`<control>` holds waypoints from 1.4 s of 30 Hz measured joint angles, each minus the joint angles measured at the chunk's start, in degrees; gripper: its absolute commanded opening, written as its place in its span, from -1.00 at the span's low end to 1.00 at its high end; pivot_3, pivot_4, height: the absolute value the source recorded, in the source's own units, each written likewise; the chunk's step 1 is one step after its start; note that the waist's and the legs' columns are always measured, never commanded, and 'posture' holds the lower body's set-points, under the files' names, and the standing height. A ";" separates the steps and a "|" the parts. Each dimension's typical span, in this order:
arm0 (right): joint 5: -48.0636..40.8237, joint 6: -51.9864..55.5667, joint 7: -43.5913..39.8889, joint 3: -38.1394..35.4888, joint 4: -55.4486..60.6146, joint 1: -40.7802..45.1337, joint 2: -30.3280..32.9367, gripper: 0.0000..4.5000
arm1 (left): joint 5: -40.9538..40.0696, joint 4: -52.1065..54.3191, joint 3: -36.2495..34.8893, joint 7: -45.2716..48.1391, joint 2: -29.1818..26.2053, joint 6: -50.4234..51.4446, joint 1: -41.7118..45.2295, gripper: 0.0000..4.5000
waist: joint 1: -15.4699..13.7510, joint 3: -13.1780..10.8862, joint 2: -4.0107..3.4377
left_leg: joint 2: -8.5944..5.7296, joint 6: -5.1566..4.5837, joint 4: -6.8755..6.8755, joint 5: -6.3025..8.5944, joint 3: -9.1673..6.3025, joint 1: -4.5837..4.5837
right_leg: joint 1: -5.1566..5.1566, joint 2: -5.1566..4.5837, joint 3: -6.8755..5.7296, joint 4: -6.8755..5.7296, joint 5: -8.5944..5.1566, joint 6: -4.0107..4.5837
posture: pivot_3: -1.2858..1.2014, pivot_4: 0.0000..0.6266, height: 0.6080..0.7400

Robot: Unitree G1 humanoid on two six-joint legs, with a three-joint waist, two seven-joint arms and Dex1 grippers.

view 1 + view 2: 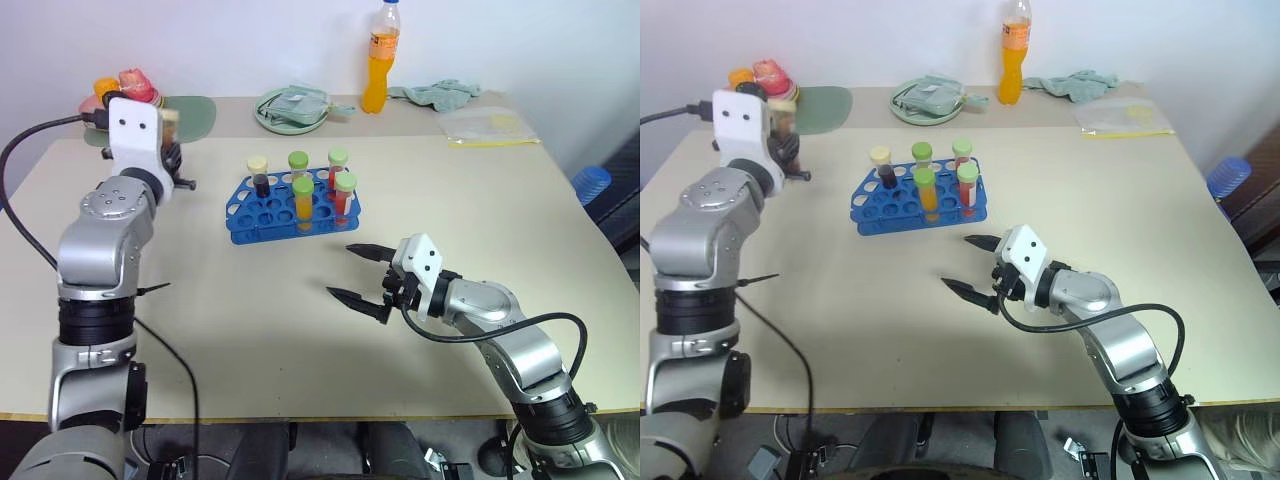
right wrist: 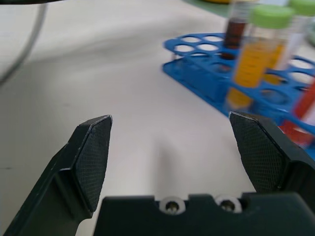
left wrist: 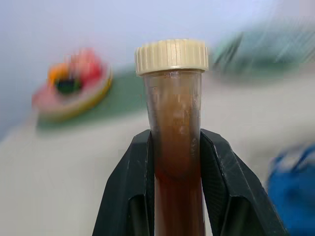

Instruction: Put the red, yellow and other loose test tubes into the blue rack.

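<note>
My left gripper (image 3: 174, 135) is shut on a loose test tube (image 3: 173, 98) of dark brown liquid with a cream cap, held upright and lifted at the table's far left (image 1: 785, 120), left of the rack. The blue rack (image 1: 250, 222) stands mid-table with several capped tubes upright in it: a dark one with a cream cap (image 1: 259, 176), yellow ones (image 1: 303, 198) and red ones (image 1: 345, 196) with green caps. My right gripper (image 1: 362, 272) hovers open and empty just in front of the rack, with the rack (image 2: 197, 64) close ahead in the right wrist view.
Along the far edge stand a tall orange drink bottle (image 1: 378, 60), a round green plate (image 1: 290, 110), a crumpled cloth (image 1: 440, 93), a clear bag (image 1: 490, 127) and a dish of coloured items (image 1: 125, 90) beside a dark green mat (image 1: 195, 115).
</note>
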State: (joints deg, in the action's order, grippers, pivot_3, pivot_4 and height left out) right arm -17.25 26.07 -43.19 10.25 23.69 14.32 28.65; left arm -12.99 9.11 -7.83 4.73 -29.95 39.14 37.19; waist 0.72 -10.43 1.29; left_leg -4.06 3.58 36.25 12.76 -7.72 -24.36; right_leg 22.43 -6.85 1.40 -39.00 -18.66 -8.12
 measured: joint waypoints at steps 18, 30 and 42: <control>0.08 0.45 2.43 0.03 0.38 -0.40 -0.34 0.88 | 12.49 -4.61 11.52 -0.79 17.85 -28.91 -12.11 -0.69 | 0.15 0.01 -0.01 | 0.01 -0.25 0.01 0.14 0.02 0.03 | -0.01 0.04 0.00 -0.04 0.00 0.00 | 0.03 -0.52 1.00; 0.09 0.56 2.38 0.04 0.54 -0.37 -0.36 0.88 | 15.55 -5.19 11.65 0.14 17.98 -24.54 -12.32 -0.69 | 0.21 0.01 -0.02 | 0.01 -0.25 0.01 0.14 0.01 0.04 | -0.02 0.05 -0.01 -0.04 0.00 0.00 | 0.03 -0.52 1.00; 0.13 0.54 2.48 0.04 0.54 -0.43 -0.35 0.88 | 14.66 -15.08 9.68 0.14 21.29 -38.36 -11.77 -0.69 | 0.14 0.03 -0.04 | 0.01 -0.25 0.01 0.14 0.02 0.06 | -0.04 0.05 -0.01 -0.03 0.00 0.00 | 0.03 -0.52 1.00</control>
State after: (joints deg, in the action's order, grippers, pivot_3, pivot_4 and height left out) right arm -17.12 26.61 -40.71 10.28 24.23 13.89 28.30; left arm 1.68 -5.97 1.85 4.87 -8.66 0.78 25.42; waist 0.86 -10.40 1.25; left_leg -4.06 3.33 36.26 12.90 -7.70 -24.30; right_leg 22.39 -6.80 1.39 -39.04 -18.66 -8.12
